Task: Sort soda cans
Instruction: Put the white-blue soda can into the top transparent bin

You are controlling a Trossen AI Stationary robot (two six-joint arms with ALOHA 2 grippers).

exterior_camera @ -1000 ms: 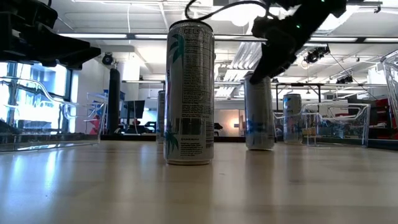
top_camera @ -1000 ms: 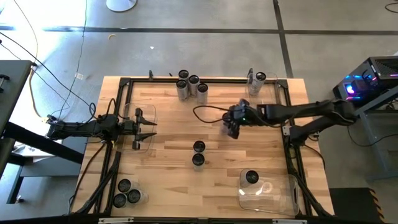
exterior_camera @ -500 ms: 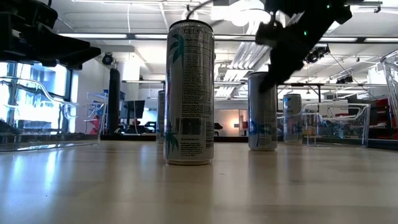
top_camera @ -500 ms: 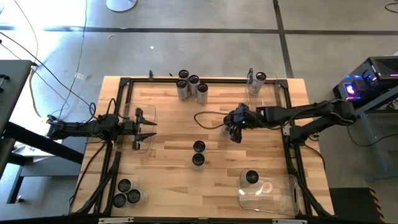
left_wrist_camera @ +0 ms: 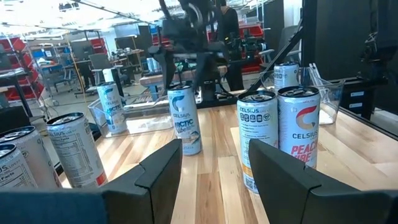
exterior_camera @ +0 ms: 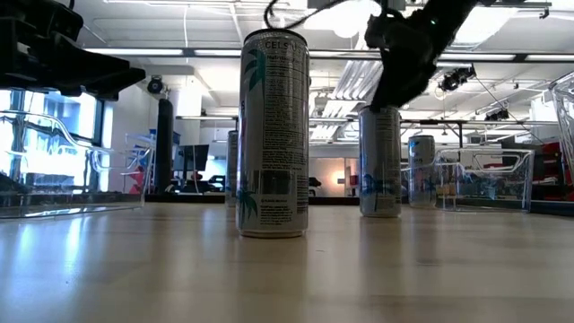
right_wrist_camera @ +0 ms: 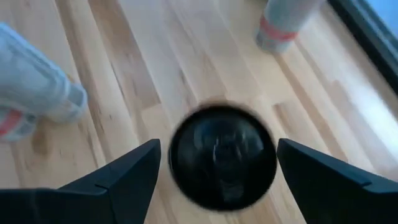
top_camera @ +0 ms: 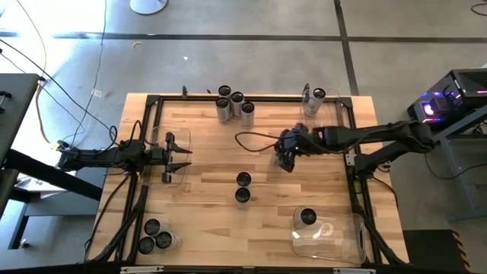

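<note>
the can i'm working on stands upright on bare wood right of the table's middle, directly under my right gripper. in the right wrist view its dark round top sits between the two fingers, with clear gaps on both sides, so the jaws are spread apart and touch nothing. in the low view the same can stands free on the table with the gripper just above its rim. i judge it's positioned like this so the fingers can straddle the can from above, though whether i'm about to take it or have just let go, these views alone don't tell.

nearest neighbours are two cans standing one behind the other at mid-table, close but apart from mine. four more cans cluster at the far edge. a clear bin at the near right corner holds one can, and three cans sit in the near left corner. another bin at the far right corner holds a can too.

my left gripper waits over the left side of the table, by a clear bin, fingers apart and empty.

nothing blocks a straight lift. the mid-table pair is the only thing i could clip, should i swing towards the left.
</note>
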